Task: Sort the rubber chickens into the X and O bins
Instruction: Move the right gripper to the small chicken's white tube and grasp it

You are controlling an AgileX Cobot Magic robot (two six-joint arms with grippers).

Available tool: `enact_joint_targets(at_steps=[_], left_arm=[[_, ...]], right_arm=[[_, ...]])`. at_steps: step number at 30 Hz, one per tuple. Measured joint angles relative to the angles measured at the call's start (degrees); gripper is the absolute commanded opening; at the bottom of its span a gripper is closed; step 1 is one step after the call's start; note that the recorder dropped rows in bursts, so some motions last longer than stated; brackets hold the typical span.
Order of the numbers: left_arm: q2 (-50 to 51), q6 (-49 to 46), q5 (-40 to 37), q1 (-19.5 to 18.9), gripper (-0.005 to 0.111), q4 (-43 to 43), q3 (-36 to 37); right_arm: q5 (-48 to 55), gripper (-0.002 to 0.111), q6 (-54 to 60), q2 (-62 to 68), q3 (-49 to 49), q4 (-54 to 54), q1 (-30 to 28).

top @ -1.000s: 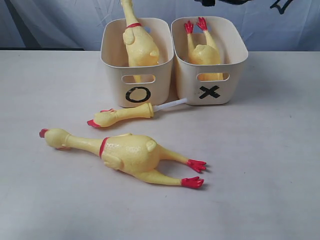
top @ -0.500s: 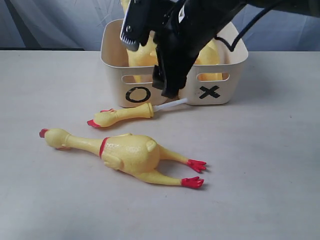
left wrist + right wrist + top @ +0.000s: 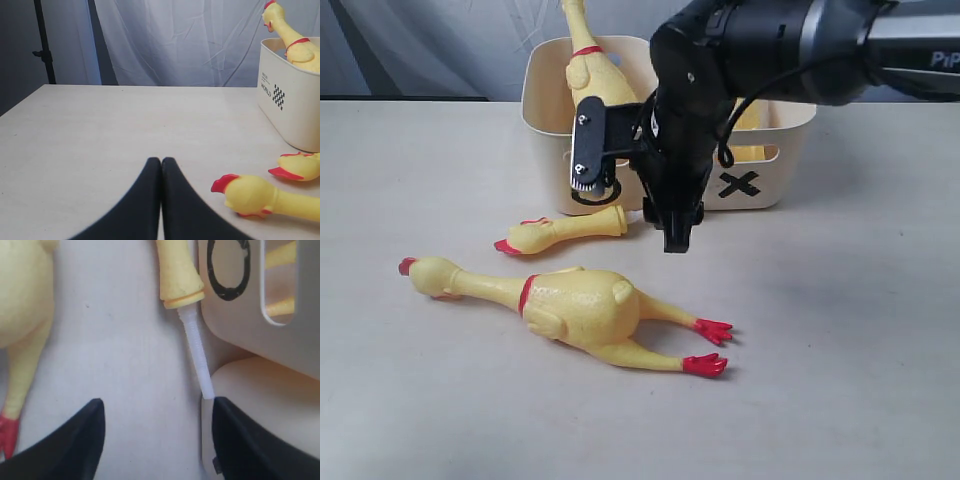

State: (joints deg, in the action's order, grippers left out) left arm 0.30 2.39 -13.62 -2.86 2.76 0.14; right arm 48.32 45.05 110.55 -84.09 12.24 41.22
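In the exterior view the right gripper (image 3: 630,215) has come down within the last second from above the bins to some way over the table (image 3: 860,330), jaws spread wide, beside the tail end of the small chicken (image 3: 565,230) lying in front of the O bin (image 3: 545,110); I judge this a reach for that toy, with the large chicken (image 3: 575,305) left for later; one chicken (image 3: 590,70) stands in the O bin, while the arm hides most of the X bin (image 3: 790,120), its contents and part of the O mark; in the left wrist view the left gripper (image 3: 161,161) is pressed closed on nothing, near the large chicken's head (image 3: 250,195), whose body is cut off at the edge; in the right wrist view the right gripper (image 3: 157,402) gapes empty above the small chicken's white tube (image 3: 197,350), whose far tip touches a bin corner; the toy's head is out of frame.
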Motion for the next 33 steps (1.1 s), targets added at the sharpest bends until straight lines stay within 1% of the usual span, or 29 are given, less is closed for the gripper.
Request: enact_joint_targets(at_steps=[15,21,26,33], left_arm=[[0.00,0.00,0.00,0.00,0.000,0.00,0.00],[0.00,0.00,0.00,0.00,0.000,0.00,0.00],[0.00,0.00,0.00,0.00,0.000,0.00,0.00],[0.00,0.00,0.00,0.00,0.000,0.00,0.00]], right_arm=[[-8.14,0.059,-7.23,9.77,0.00,13.55,0.05],[-12.34,0.052,-7.61,11.72,0.00,15.69,0.05],[-13.44,0.053,-8.24,13.24,0.00,17.95,0.05],[-14.51,0.053,-13.69,14.08,0.00,23.93,0.14]])
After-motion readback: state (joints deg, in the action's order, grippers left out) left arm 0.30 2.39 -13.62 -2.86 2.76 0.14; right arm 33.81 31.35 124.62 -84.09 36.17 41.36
